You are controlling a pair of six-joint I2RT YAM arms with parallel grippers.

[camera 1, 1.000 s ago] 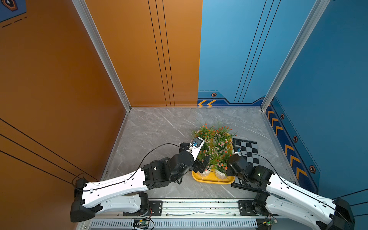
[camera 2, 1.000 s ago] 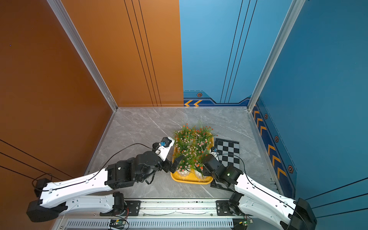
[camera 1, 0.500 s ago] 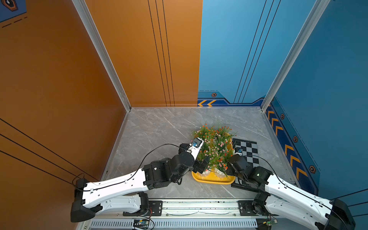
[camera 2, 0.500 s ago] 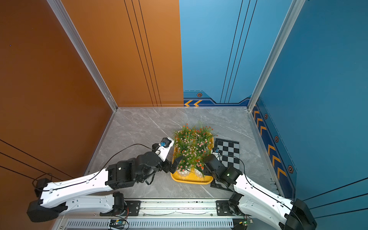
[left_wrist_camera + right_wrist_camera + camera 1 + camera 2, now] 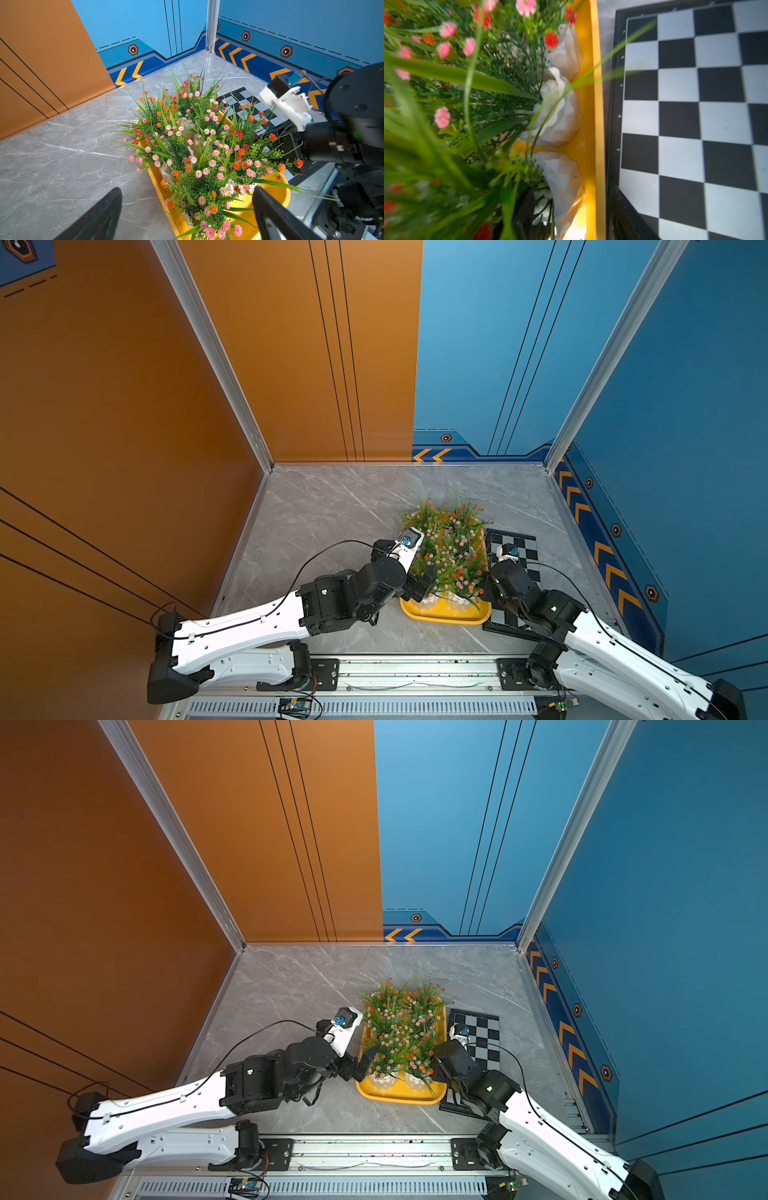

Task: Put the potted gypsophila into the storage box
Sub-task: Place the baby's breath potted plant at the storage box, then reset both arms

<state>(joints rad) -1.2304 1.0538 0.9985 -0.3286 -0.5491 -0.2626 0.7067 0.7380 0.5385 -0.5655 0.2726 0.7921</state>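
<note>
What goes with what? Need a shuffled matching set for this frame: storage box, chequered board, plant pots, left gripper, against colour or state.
Things:
1. storage box
2. chequered board
3. plant pots
4. left gripper

Colour or state:
A. white, standing inside the box
B. jaws open
C. yellow
D. black and white, lying flat beside the box

Pairs: 1-C, 2-D, 3-A, 4-B
</note>
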